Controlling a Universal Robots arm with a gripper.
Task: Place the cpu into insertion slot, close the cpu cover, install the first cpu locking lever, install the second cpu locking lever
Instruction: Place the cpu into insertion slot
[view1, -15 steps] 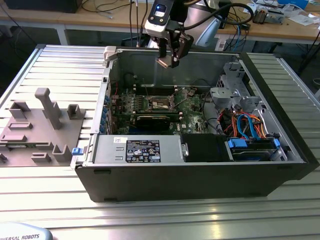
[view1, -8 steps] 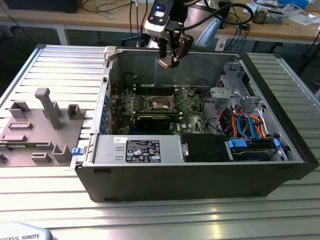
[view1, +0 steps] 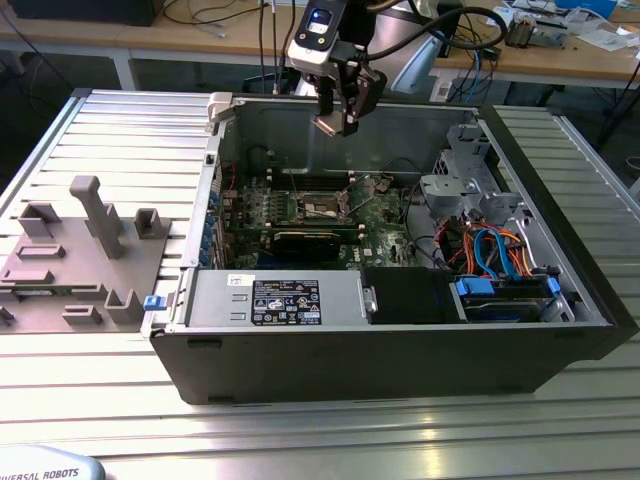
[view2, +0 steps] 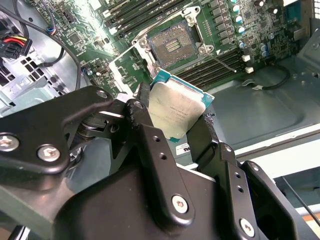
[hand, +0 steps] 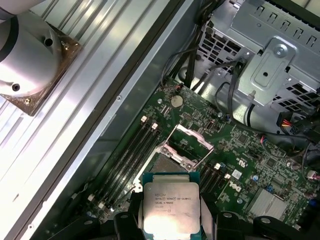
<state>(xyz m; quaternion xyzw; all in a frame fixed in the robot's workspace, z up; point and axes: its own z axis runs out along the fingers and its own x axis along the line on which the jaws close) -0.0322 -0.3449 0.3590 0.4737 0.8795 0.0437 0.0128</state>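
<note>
In the exterior view, the end effector (view1: 335, 122) is seen above the open computer case (view1: 400, 340), which is set on a ribbed metal desk (view1: 330, 430). The cpu (view1: 326, 125) is gripped between its fingers and is held in the air, well above the green motherboard (view1: 385, 225). The insertion slot (view1: 322, 207) is seen uncovered on that board. A grey fixture plate (view1: 80, 250) is laid on the desk at the exterior view's left.

In the first wrist view, the cpu (hand: 171, 200) is shown with its silver top facing the camera, clamped at two opposite edges. The insertion slot (hand: 167, 161) is partly hidden behind it, and the cpu cover (hand: 192, 137) is raised off the slot.

In the second wrist view, the cpu (view2: 175, 112) is pinched by the black fingers (view2: 142, 117) at two opposite edges. The insertion slot (view2: 172, 45) is seen apart from the chip, with its dark centre exposed and nothing seated in it.
</note>
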